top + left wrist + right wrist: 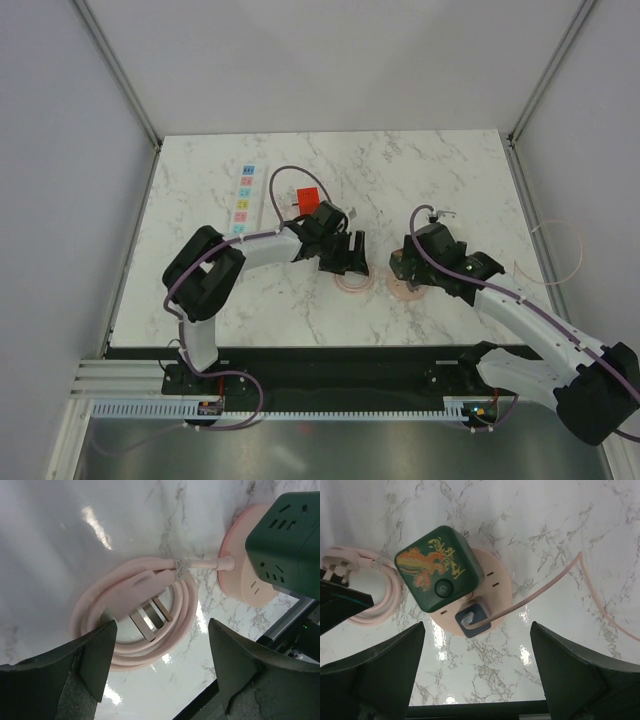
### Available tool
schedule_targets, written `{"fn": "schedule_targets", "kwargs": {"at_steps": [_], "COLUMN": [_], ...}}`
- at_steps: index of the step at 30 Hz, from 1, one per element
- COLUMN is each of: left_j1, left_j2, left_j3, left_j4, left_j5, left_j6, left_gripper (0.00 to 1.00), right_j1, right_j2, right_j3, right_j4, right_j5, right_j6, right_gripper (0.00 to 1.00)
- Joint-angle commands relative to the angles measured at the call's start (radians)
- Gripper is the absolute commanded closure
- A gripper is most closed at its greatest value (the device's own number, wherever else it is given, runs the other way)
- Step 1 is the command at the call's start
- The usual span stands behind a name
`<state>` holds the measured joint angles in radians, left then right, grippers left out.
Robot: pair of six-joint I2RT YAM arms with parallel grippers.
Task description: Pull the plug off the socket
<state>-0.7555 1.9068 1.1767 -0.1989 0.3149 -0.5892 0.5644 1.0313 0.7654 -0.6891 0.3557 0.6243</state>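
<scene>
Inventory, marble table point(430, 180), glossy white with grey veins.

- Grippers, two. Left gripper point(160, 650): jaws wide apart, holding nothing. Right gripper point(477, 630): jaws wide apart, holding nothing.
- Red-orange object, one: behind the left jaws, partly hidden by that wrist.
- White strip, one: long, with a row of coloured squares, well behind the left jaws.
- Pink cable point(95, 610), one: a smooth coil under the gap of the left jaws, with three flat metal prongs point(150, 617).
- Socket, one: green cube, dragon print, on a round pink base point(495, 582) just ahead of the right jaws.
- Plug, one: blue-grey, plugged into the socket's round pink base; its thin pink wire point(545, 582) is cut off at the frame edge.
</scene>
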Motion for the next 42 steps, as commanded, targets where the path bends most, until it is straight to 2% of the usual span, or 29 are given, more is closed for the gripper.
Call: {"fn": "schedule_targets", "kwargs": {"at_steps": [1,8,14,17,21,26,27,29,36,42], "left_j1": [0.031,0.077,0.077,0.076,0.068,0.041,0.038,0.025,-0.01,-0.027], "left_j2": [-0.054,-0.222,-0.299,-0.324,-0.344,-0.255,-0.241,-0.215,-0.098,-0.068], "left_j3": [-0.116,-0.23,-0.193,-0.164,-0.161,-0.141,-0.143,-0.147,-0.143,-0.149], "left_j4": [-0.051,-0.062,-0.073,-0.068,-0.007,0.091,0.111,0.151,0.303,0.354], "left_j5": [-0.114,-0.152,-0.039,0.036,0.139,0.239,0.265,0.276,0.316,0.279], "left_j6": [-0.009,0.028,0.068,0.062,0.023,-0.041,-0.055,-0.09,-0.193,-0.219], "left_gripper": [0.17,0.17,0.26,0.38,0.63,0.84,0.92,0.97,0.98,0.98], "right_j1": [-0.004,0.003,0.052,0.081,0.088,0.089,0.089,0.089,0.091,0.092], "right_j2": [0.033,0.078,0.105,0.13,0.144,0.154,0.157,0.164,0.179,0.205], "right_j3": [0.003,-0.012,-0.015,-0.011,-0.021,-0.029,-0.029,-0.031,-0.046,-0.066], "right_j4": [0.037,0.141,0.212,0.217,0.227,0.244,0.247,0.255,0.27,0.299], "right_j5": [-0.046,-0.244,-0.319,-0.305,-0.291,-0.284,-0.291,-0.293,-0.294,-0.304], "right_j6": [-0.058,-0.153,-0.192,-0.198,-0.199,-0.202,-0.204,-0.202,-0.201,-0.207], "right_gripper": [0.06,0.1,0.17,0.2,0.23,0.32,0.34,0.39,0.52,0.57]}}
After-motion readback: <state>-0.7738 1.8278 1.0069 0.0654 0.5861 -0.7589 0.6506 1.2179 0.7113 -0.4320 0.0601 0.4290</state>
